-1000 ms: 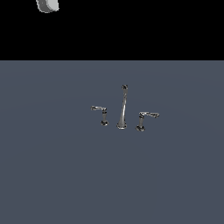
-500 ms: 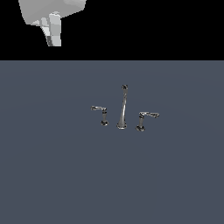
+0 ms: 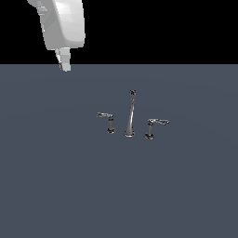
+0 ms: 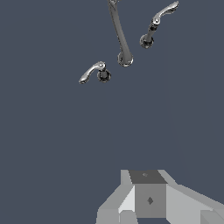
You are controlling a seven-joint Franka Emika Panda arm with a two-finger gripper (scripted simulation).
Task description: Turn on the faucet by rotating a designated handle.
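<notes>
Chrome three-piece faucet (image 3: 130, 114) stands on your grey worktop (image 3: 56, 186), well apart from the white gripper (image 3: 64, 62) | fingers' spread: you cannot tell | nothing held.

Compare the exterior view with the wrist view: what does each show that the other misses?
Only the exterior view shows the white arm coming in at the upper left, well away from the faucet, and the black backdrop above the grey surface. Only the wrist view shows the gripper close up from above, its fingertips in view and the rest cut off by the frame edge. Both show the faucet's spout with a lever handle on each side, untouched.
</notes>
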